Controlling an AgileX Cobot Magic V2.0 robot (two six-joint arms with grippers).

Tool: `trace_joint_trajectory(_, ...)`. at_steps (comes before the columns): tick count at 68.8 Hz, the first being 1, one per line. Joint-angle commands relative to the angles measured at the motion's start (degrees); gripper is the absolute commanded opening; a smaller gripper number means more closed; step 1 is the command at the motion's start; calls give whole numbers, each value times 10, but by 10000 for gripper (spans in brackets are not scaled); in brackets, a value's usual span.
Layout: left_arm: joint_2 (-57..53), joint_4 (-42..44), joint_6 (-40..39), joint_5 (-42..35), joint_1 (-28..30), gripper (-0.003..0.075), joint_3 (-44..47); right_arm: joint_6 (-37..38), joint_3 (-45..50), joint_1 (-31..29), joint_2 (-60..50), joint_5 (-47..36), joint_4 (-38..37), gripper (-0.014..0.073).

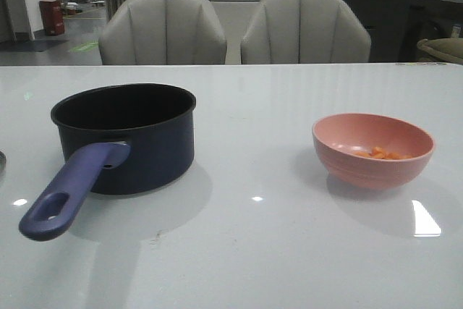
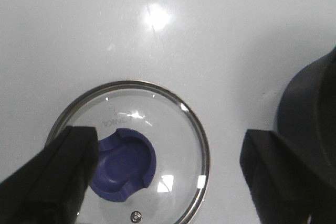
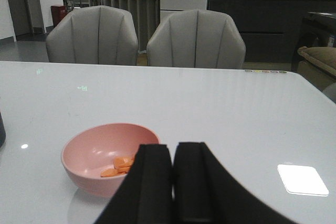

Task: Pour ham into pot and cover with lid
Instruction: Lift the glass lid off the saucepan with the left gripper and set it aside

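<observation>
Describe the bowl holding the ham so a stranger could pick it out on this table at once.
On the glossy white table, look to the right side, well apart from the dark navy saucepan with the long purple-blue handle on the left. There stands a round salmon-pink bowl with a few small orange-pink diced ham pieces at its bottom. It is the only pink, handleless vessel there.

White table (image 1: pixel 253 265), two grey chairs (image 1: pixel 163 30)
</observation>
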Motion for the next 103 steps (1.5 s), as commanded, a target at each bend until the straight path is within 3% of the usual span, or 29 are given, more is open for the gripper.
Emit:
trace_joint_trajectory(1, -72, -2, 0, -40, -6, 585, 4, -1, -3, 0, -11, -43, -6, 157)
trace_joint_trajectory(27, -275, -50, 0, -147, -8, 585, 121, -1, -3, 0, -11, -43, -6, 157)
trace_joint_trajectory(41, -417, -37, 0, -202, -71, 585, 212, -1, -3, 0, -11, -43, -6, 157)
trace_joint_trajectory(58, -627, -30, 0, -207, -123, 585, 337, -1, -3, 0, -11, -43, -6, 157)
trace_joint_trajectory(73, -799, -26, 0, -199, -126, 585, 444, -1, -3, 0, -11, -43, -6, 157)
trace_joint_trajectory(83, -841, -26, 0, -211, -126, 585, 475, -2, -3, 0, -11, -49, -9, 157)
trace_joint_trajectory(94, -842, -26, 0, -212, -128, 585, 476, -4, -14, -1, -9, -108, -15, 157)
trace_joint_trajectory(103, -842, -26, 0, -215, -142, 585, 476, -4, -101, 0, 41, 4, -15, 157)
